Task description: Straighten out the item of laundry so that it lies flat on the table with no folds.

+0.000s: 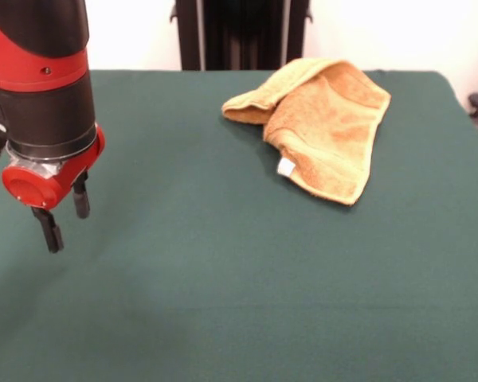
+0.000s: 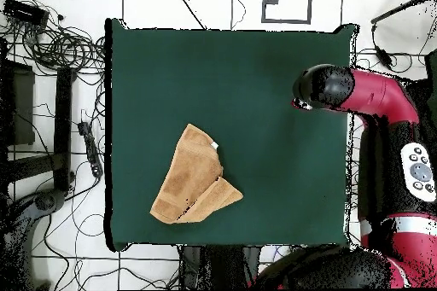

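The orange-yellow towel [image 1: 327, 131] lies folded over on itself at the far right of the dark green table [image 1: 223, 278], with a bunched corner pointing left and its small white tag [image 1: 286, 166] at the near edge. In the overhead view the towel [image 2: 192, 178] sits left of middle near the bottom edge of the table [image 2: 256, 74]. My gripper [image 1: 64, 219] hangs at the left of the front view, well away from the towel, open and empty, its two black fingers [image 1: 51, 231] apart above the cloth. In the overhead view the arm's head [image 2: 323, 87] covers it.
The robot's pedestal [image 1: 239, 33] stands behind the table's far edge. Cables and stands [image 2: 51, 100] lie on the floor beside the table's left side in the overhead view. The red arm [image 2: 388, 134] runs along the table's right side there.
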Motion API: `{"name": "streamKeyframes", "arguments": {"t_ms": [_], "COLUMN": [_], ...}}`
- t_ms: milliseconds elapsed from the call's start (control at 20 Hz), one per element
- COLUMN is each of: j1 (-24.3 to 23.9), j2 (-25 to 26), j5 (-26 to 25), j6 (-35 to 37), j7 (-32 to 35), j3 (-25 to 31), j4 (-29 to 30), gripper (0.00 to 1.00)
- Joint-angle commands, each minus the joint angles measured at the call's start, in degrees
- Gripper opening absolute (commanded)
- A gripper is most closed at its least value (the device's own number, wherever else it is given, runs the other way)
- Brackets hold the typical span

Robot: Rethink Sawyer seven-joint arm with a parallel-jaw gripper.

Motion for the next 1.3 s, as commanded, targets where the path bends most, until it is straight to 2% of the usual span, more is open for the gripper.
{"name": "streamKeyframes", "arguments": {"t_ms": [50,1300], "j1": [3.76,4.75], "j2": [-2.29,-1.67], "j5": [2.73,3.27], "j6": [-4.44,-9.3], "j7": [16.1,14.98], "j3": [0.18,-2.23], "j4": [11.92,12.8], "gripper": [1.0,1.0]}}
